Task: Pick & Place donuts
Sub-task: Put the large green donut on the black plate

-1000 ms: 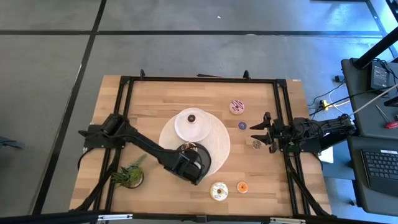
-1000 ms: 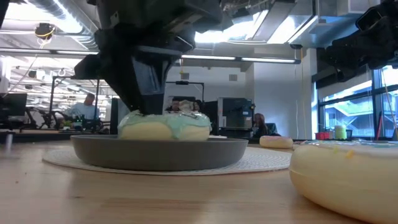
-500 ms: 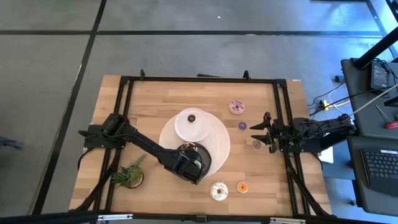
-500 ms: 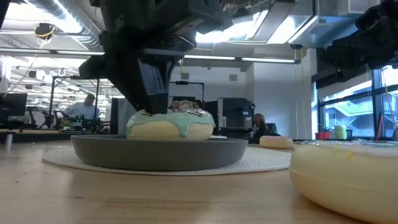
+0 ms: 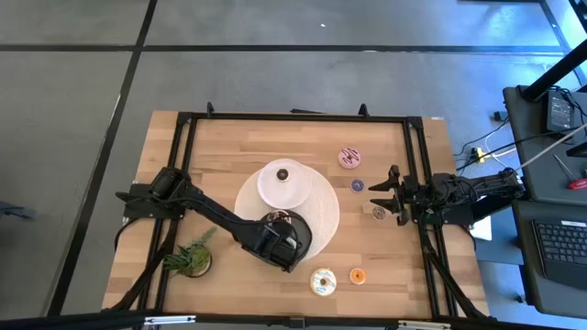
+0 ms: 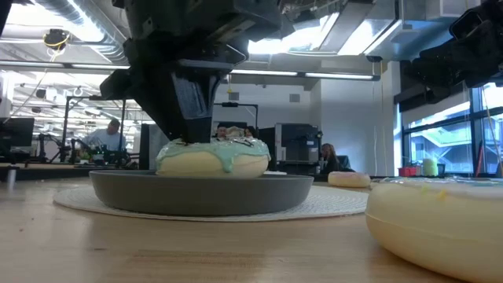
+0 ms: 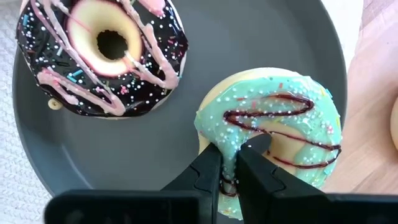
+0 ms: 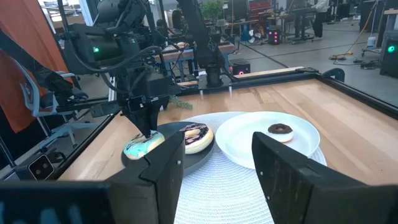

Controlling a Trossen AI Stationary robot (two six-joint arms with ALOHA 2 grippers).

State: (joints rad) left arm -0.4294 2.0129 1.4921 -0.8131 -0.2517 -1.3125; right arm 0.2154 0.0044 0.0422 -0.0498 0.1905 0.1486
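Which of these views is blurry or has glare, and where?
Low view: the cream-iced donut nearest the lens is out of focus, and bright ceiling lights and windows backlight the dark left gripper. Left wrist view: the green-iced donut on the dark grey plate is crisp and evenly lit. High view: even light on the table, bluish glare on the floor at the upper right.

On my screens the table (image 5: pixel 229 147) is pale striped wood framed in black. A dark grey plate (image 7: pixel 186 143) holds two donuts: one with mint-green icing (image 7: pixel 273 134), white sprinkles and a dark maroon squiggle; one with chocolate icing (image 7: pixel 102 53), pink drizzle and coloured sprinkles over a cream ring. My left gripper (image 7: pixel 229 171) is black. A white plate (image 8: pixel 273 146) carries a tiny brown donut (image 8: pixel 280 129), over a white woven mat (image 5: pixel 321 215). Elsewhere I see a pink-iced donut (image 5: pixel 349 158), a cream donut (image 5: pixel 322 281), a tiny orange one (image 5: pixel 358 276) and a green plant (image 5: pixel 190 257).
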